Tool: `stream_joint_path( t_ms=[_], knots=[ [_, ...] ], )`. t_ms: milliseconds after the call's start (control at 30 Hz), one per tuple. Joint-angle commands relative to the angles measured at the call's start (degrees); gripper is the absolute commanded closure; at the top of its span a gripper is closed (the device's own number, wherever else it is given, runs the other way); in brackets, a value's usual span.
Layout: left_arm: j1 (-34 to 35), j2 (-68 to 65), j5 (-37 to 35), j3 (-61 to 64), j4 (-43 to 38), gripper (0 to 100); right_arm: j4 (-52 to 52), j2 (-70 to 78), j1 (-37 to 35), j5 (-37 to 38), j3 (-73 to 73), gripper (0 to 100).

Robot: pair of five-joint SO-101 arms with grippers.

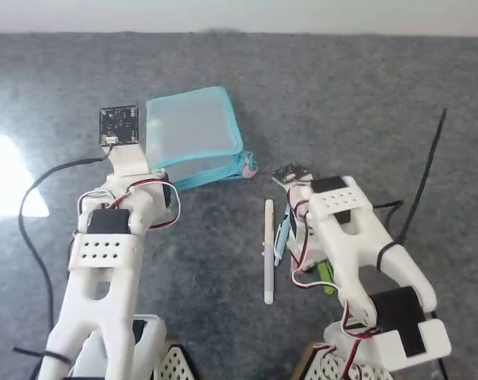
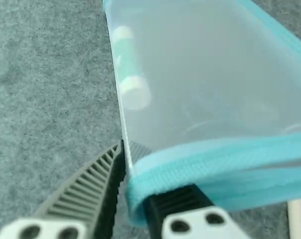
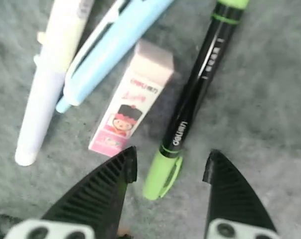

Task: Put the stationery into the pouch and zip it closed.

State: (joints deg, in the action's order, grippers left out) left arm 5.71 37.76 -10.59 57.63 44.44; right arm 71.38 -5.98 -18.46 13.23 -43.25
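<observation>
Grey table (image 1: 381,95) bears pouch (image 1: 193,134), pens (image 1: 268,253), eraser (image 3: 133,109).

High camera overlooks table (image 1: 366,95); wrist cameras sit close (pouch (image 1: 193,134), white pen (image 1: 268,253) shared).

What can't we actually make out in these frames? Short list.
High view: the right arm covers the eraser and most of the green pen.
Left wrist view: the item inside the pouch is blurred behind its cloudy wall; type unclear.
Any view: whether the zip is open.
</observation>
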Motion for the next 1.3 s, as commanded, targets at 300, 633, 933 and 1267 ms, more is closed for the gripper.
stream_joint_path(
  t_ms=[300, 633, 933, 1267],
  knots=[
    [0.3, 0.4, 0.2, 0.0, -0.5, 99, -5.4, -2.7, -0.6, -0.3, -3.8, 94.9],
    [0.3, 0.4, 0.2, 0.0, -0.5, 99, -2.1, -3.4, 8.5, 3.2, 1.9, 99.1],
    [0.2, 0.3, 0.2, 0.0, -0.8, 99, 16.7, -8.9, 7.6, 4.0, 24.8, 99.1],
    [-0.2, -0.1, 0.2, 0.0, -1.0, 99, 30.9, -19.0, -16.9, 0.9, 39.0, 99.1]
  ],
)
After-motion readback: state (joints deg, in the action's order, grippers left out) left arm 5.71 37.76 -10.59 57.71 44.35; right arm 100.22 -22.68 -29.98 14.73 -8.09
